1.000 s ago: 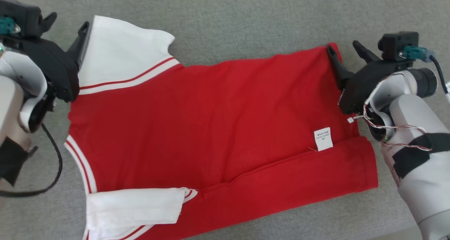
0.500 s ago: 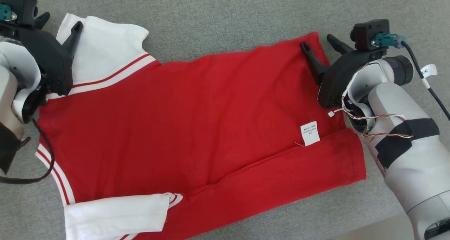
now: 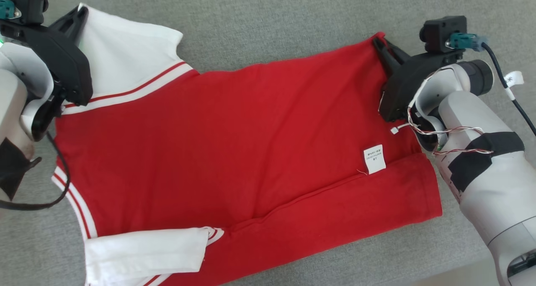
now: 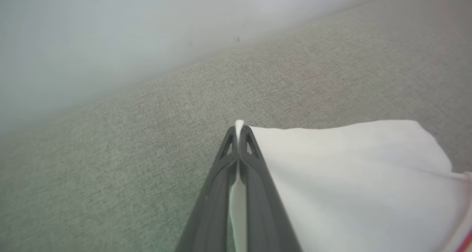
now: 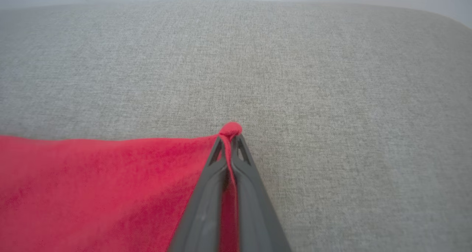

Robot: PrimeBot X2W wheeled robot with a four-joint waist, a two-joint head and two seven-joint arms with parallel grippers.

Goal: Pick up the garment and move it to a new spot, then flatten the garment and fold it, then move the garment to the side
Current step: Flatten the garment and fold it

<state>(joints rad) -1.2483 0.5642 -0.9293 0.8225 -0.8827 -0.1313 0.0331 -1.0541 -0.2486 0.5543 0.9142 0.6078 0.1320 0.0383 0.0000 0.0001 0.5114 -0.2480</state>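
The garment (image 3: 234, 139) is a red shirt with white, red-striped sleeves, lying spread across the grey cushion with a white care label (image 3: 374, 158) showing near its hem. My left gripper (image 3: 77, 14) is shut on the far corner of the white sleeve (image 3: 125, 55); the left wrist view has white cloth (image 4: 350, 178) pinched at the gripper (image 4: 239, 130) tips. My right gripper (image 3: 383, 45) is shut on the far red hem corner, and red fabric (image 5: 110, 185) pokes out between the right gripper (image 5: 230, 135) tips. The near edge is folded over, with the other white sleeve (image 3: 146, 252) at the front left.
Grey fabric cushion (image 3: 272, 22) lies under and beyond the shirt, with open room behind it. A pale wall (image 4: 92, 41) rises past the cushion's far left side. The cushion's front edge (image 3: 460, 273) runs at lower right, near my right forearm.
Both grippers went from open around the shirt's far corners to shut on them. The head camera shifted a little, so the whole picture moved.
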